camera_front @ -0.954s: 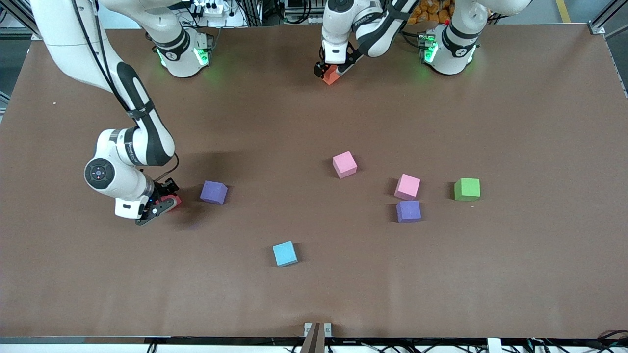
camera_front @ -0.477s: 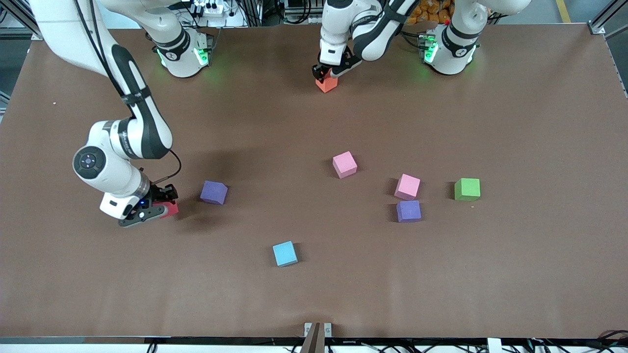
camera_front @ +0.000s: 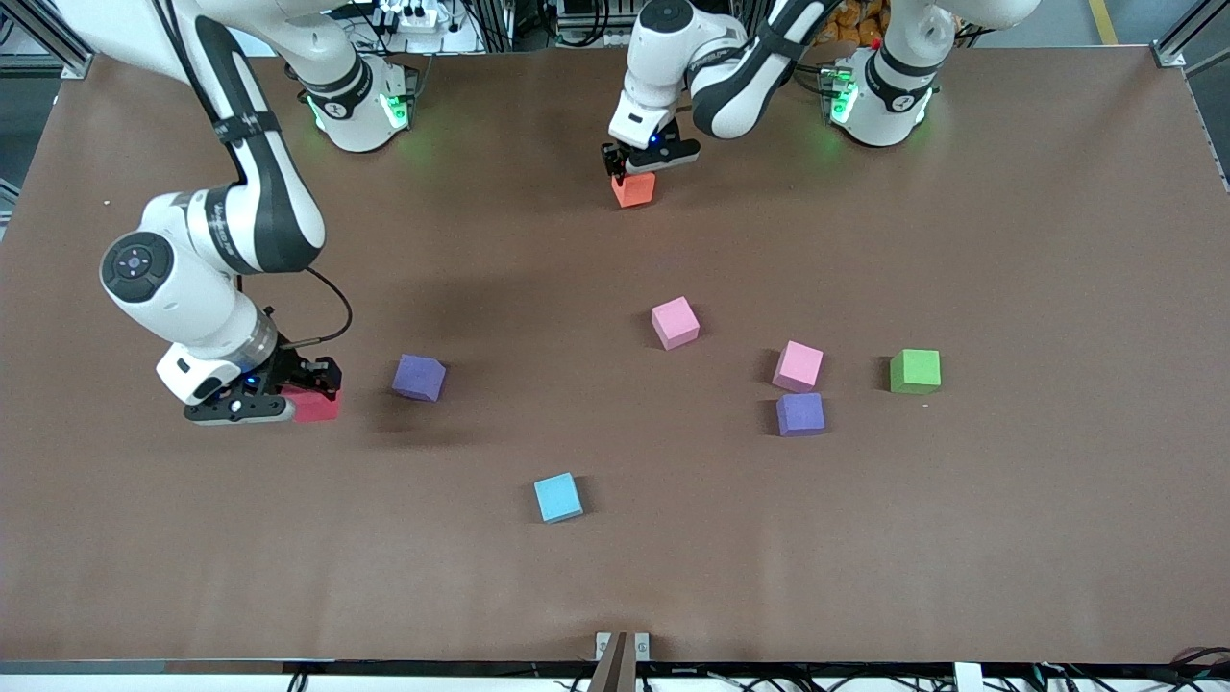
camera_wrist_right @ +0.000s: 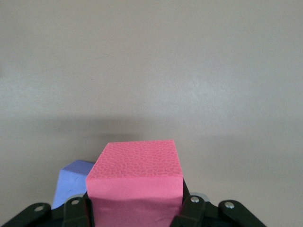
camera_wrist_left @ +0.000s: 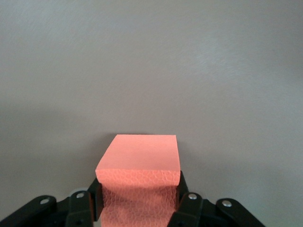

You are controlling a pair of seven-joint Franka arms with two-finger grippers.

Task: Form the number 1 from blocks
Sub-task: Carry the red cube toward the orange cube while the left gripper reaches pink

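Observation:
My left gripper (camera_front: 632, 175) is shut on the orange block (camera_front: 634, 189), close to the tabletop near the robots' bases; in the left wrist view the orange block (camera_wrist_left: 139, 163) fills the jaws of the left gripper (camera_wrist_left: 138, 194). My right gripper (camera_front: 288, 399) is shut on the red block (camera_front: 314, 406), raised above the table beside a purple block (camera_front: 419, 377). The right wrist view shows the red block (camera_wrist_right: 135, 182) in the right gripper (camera_wrist_right: 136, 208), with that purple block (camera_wrist_right: 71, 182) beside it. Two pink blocks (camera_front: 675, 322) (camera_front: 799, 366) and a second purple block (camera_front: 800, 414) lie mid-table.
A light blue cube (camera_front: 557, 497) sits nearer the front camera than the pink blocks. A green cube (camera_front: 915, 371) stands beside the pink and purple pair, toward the left arm's end. The brown table (camera_front: 1009, 538) carries nothing else.
The left gripper moved the orange block a little toward the front camera and closed on it. The right gripper rose and swung with the red block away from the purple block.

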